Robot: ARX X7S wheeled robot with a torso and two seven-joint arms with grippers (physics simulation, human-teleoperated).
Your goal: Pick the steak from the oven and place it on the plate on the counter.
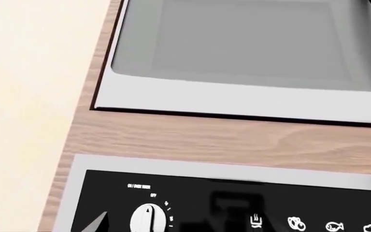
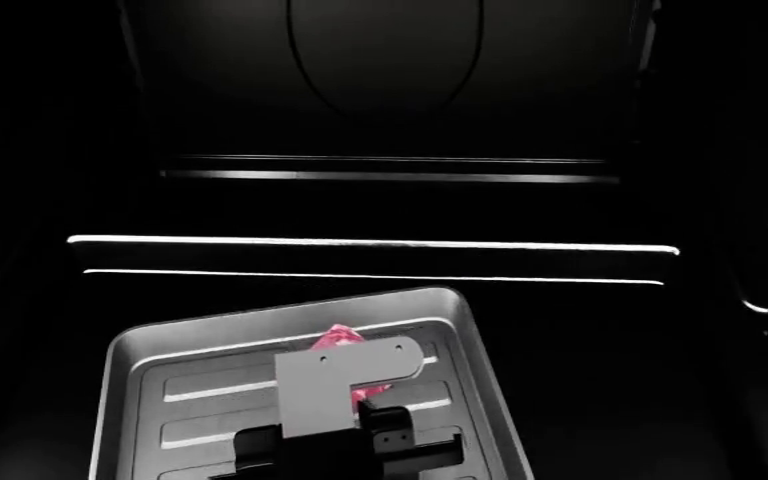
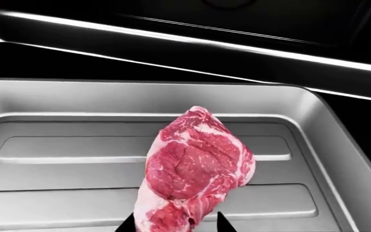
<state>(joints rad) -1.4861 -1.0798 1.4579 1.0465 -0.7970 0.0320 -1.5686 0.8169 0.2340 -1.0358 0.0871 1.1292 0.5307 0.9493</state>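
My right gripper (image 3: 172, 226) has its two dark fingertips on either side of the steak's (image 3: 195, 169) near end, apparently holding it. The steak is over the grey ribbed tray (image 3: 56, 101) inside the oven (image 2: 384, 120). My left gripper's dark fingertips show in front of the oven's control panel.

A raw red-pink steak marbled with white fat (image 3: 195, 169) is held over the grey ribbed metal tray (image 3: 63, 101) — inside the dark black oven cavity (image 2: 384, 110).

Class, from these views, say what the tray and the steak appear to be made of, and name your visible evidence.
Tray: seemingly pressed metal, satin grey, with soft sheen and ribbed floor. Steak: raw meat, red-pink, marbled and edged with white fat.
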